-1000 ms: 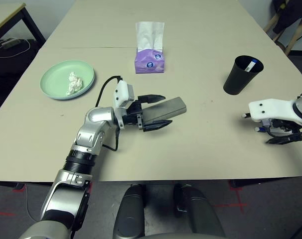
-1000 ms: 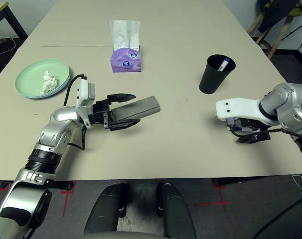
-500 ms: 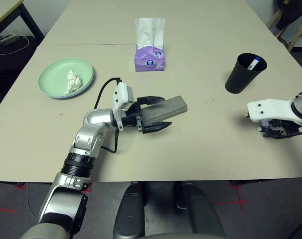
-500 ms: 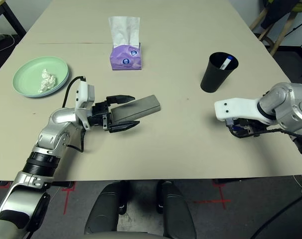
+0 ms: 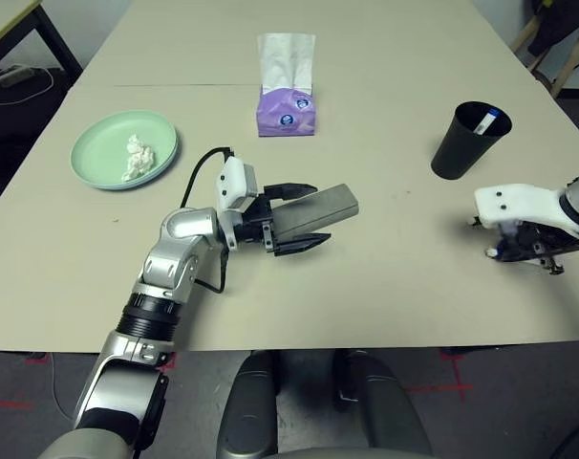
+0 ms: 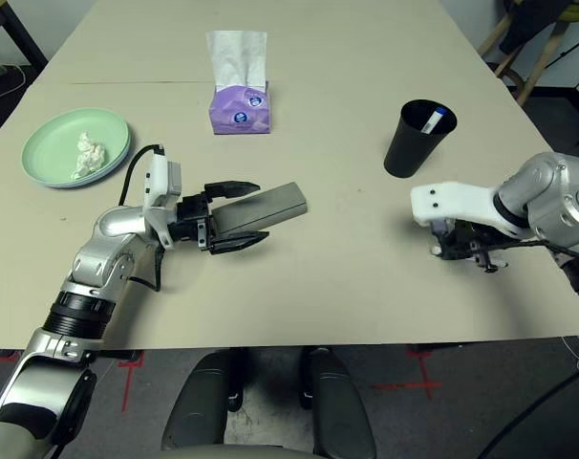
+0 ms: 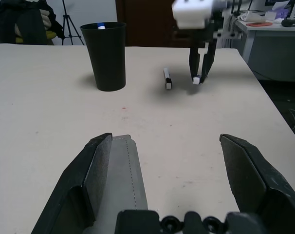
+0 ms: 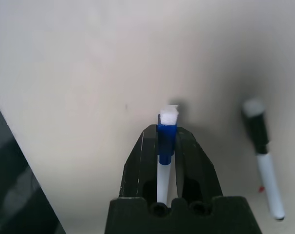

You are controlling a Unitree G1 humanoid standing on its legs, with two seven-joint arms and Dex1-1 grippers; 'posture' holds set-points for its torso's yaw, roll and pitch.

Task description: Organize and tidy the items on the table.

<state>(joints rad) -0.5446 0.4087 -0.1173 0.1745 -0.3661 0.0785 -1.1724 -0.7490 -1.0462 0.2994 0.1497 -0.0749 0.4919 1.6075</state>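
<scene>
Since a sec ago the right gripper [image 8: 168,141] has snapped shut, tilting nose-down; it now pinches a thin blue-white pen [image 8: 164,146] between its black fingers, white tip poking out past them. Left arm hasn't budged.

Left gripper [image 5: 291,218] lies level, jaws spread wide, w/ the grey oblong glasses case [image 5: 318,210] sitting betw. them. Case looks matte, fabric-like, w/ a stitched seam along its top in the left wrist view; there it touches one finger, clear gap to the other.

Black cup [image 5: 469,142]: smooth, tapered, upright, another blue-white pen [image 5: 484,121] standing inside. Pale green round plate [image 5: 124,150] on the robot's left, glossy, w/ a crumpled white tissue wad [image 5: 137,157] on it. Purple tissue pack [image 5: 287,110] farther back, soft white sheet sticking up.

Wrist views add a second marker [image 8: 262,156], black-capped, white barrel, lying flat on the table near the right gripper; in the head views it is hard to pick out. Left wrist view also shows the right gripper's closed fingers hanging just above the tabletop.
</scene>
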